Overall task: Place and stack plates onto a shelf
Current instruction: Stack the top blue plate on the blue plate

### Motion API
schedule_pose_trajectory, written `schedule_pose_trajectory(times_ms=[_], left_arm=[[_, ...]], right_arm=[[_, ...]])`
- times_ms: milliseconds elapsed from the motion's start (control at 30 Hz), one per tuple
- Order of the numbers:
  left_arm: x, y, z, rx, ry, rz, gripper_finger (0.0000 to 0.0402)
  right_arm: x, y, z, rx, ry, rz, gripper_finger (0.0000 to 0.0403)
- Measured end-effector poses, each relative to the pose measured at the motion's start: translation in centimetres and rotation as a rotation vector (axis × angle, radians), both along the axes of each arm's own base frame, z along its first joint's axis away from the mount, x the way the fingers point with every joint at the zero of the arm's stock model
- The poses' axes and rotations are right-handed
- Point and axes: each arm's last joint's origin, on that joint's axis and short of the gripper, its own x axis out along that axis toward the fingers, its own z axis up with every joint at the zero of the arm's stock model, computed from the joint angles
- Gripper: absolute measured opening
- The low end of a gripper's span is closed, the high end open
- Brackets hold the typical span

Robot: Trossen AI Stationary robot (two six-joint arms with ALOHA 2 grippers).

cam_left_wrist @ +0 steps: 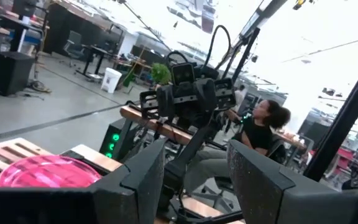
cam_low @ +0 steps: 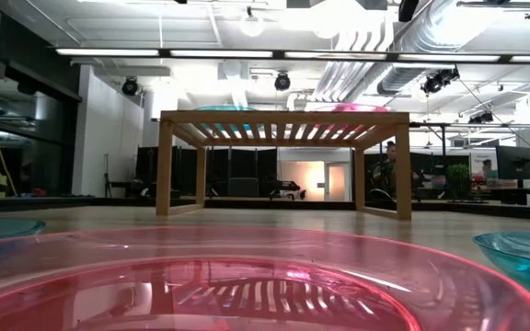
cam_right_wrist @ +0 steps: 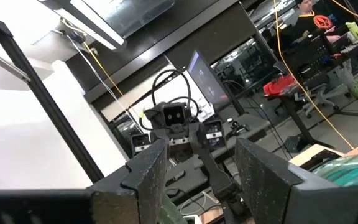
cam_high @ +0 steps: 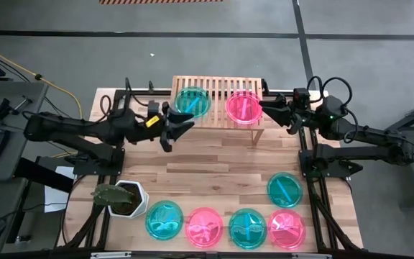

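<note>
The light-wood slatted shelf (cam_high: 218,101) stands at the table's far edge. A teal plate (cam_high: 192,101) rests flat on its left half and a pink plate (cam_high: 244,108) on its right half. Several more plates lie flat along the near edge: teal (cam_high: 164,219), pink (cam_high: 205,227), teal (cam_high: 247,228), pink (cam_high: 287,229), and one teal (cam_high: 286,189) just behind the last pink one. My left gripper (cam_high: 185,124) hovers open just left of the shelf's near left corner. My right gripper (cam_high: 264,108) hovers open beside the shelf's right end, near the pink plate. Both hold nothing.
A white hexagonal plant pot (cam_high: 124,199) sits near the table's near left corner. Bare wood (cam_high: 214,169) lies between the shelf and the near row of plates. A person (cam_left_wrist: 263,127) sits in the room beyond the right arm.
</note>
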Motion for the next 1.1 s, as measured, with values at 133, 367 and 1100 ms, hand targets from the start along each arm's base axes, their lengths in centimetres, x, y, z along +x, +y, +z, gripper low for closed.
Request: schedule_pose_trajectory(times_ms=[133,367,1100], left_arm=[[-0.4,0.2,0.3,0.016,-0.007,0.011,0.0165],[-0.9,0.6,0.6,0.032,-0.016,0.033,0.0165],[-0.9,1.1,0.6,0.051,-0.009,0.054,0.0165]], right_arm=[[0.1,0.0,-0.2,0.053,0.032,0.024,0.0177],[-0.4,1.9,-1.9,0.319,0.696,0.253,0.0177],[-3.3,5.6,-19.3,0.658,1.659,-0.106,0.0177]])
